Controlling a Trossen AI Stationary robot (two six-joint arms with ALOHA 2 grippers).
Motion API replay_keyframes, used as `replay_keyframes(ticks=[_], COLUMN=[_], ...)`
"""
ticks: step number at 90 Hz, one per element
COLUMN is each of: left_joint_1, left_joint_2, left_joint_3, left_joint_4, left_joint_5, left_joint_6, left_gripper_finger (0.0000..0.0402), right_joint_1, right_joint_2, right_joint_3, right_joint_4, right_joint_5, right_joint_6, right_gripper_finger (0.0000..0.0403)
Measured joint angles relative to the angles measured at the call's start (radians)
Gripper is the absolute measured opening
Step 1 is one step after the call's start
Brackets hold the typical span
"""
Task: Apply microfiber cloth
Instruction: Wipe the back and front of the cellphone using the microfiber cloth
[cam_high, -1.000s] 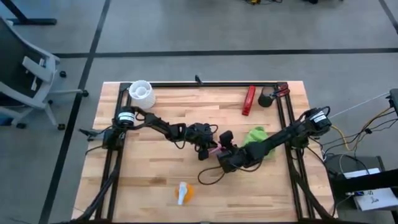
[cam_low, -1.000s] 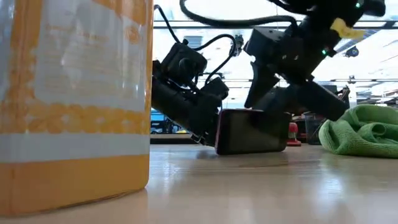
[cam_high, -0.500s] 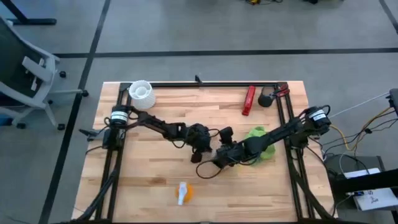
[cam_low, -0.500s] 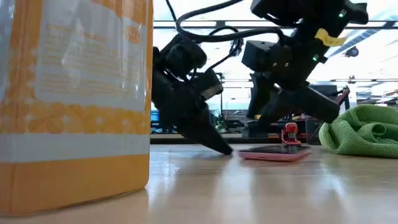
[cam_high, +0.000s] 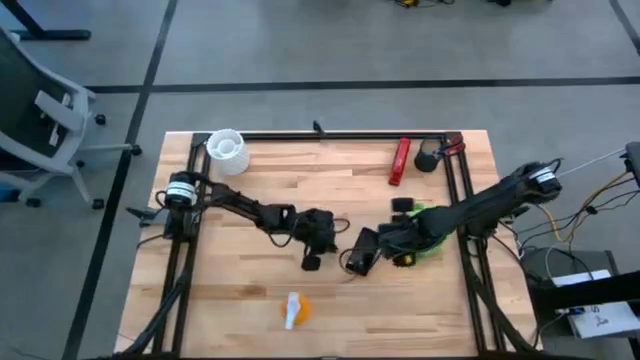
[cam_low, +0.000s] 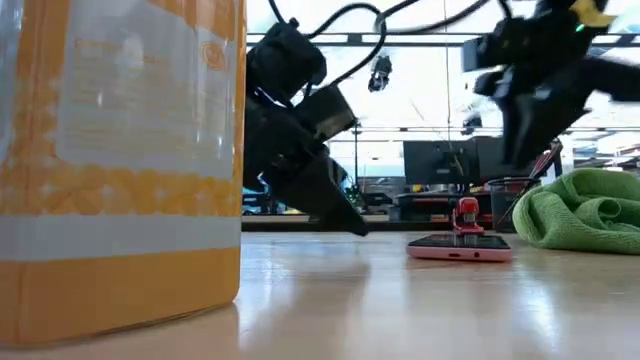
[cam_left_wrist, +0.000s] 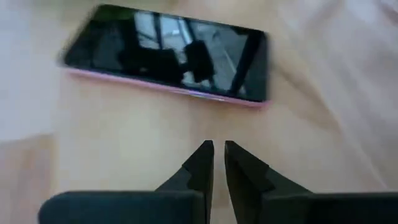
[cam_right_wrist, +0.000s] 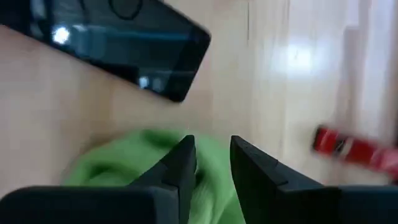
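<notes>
The lime-green microfiber cloth (cam_high: 432, 216) lies bunched on the table right of centre (cam_low: 585, 205). A black phone in a pink case (cam_high: 362, 251) lies flat, screen up, just left of it (cam_low: 460, 246). My right gripper (cam_right_wrist: 212, 152) hovers above the cloth, fingers a little apart and touching nothing. In the low view it is a blur over the cloth (cam_low: 535, 95). My left gripper (cam_left_wrist: 217, 149) is nearly shut just left of the phone, tips pointing down at a slant above the wood (cam_low: 350, 222).
An orange-and-white spray bottle (cam_high: 293, 310) stands near the front edge and fills the low view's left (cam_low: 120, 170). A white round container (cam_high: 227, 149), a red tool (cam_high: 401, 161) and a black object (cam_high: 427, 158) sit along the far edge.
The phone, which stood on its long edge between both grippers, has dropped flat onto the table, screen up. My left gripper has drawn back a little toward the table's left. My right gripper has risen and gone toward the right edge, over the cloth.
</notes>
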Motion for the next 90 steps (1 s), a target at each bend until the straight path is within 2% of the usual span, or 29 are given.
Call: replay_keyframes(ticks=[6,22,36,49,61,76,90], left_joint_1=[-0.030,-0.104,-0.135,-0.135,-0.135,-0.135,-0.136], left_joint_2=[-0.002,-0.002,0.022,0.082,0.110,0.122,0.121], left_joint_3=[0.001,0.002,0.004,0.004,0.013,0.014,0.014], left_joint_4=[0.018,0.116,0.244,0.305,0.319,0.313,0.316], left_joint_5=[-0.017,-0.113,-0.174,-0.182,-0.212,-0.212,-0.213], left_joint_6=[0.000,-0.004,-0.021,-0.052,-0.053,-0.083,-0.084], left_gripper_finger=[0.0023,0.0022,0.0022,0.0022,0.0022,0.0022,0.0022], right_joint_1=[0.000,-0.001,-0.001,-0.001,-0.001,-0.001,0.000], right_joint_2=[-0.062,-0.165,-0.177,-0.162,-0.146,-0.142,-0.147], right_joint_3=[-0.027,-0.127,-0.234,-0.333,-0.392,-0.390,-0.291], right_joint_4=[-0.010,-0.023,0.000,0.120,0.198,0.207,0.211], right_joint_5=[-0.030,-0.027,-0.023,0.002,0.024,0.045,0.067], right_joint_6=[0.047,0.137,0.205,0.252,0.288,0.261,0.164], right_gripper_finger=[0.0095,0.0142,0.0175,0.0181,0.0142,0.0020,0.0007])
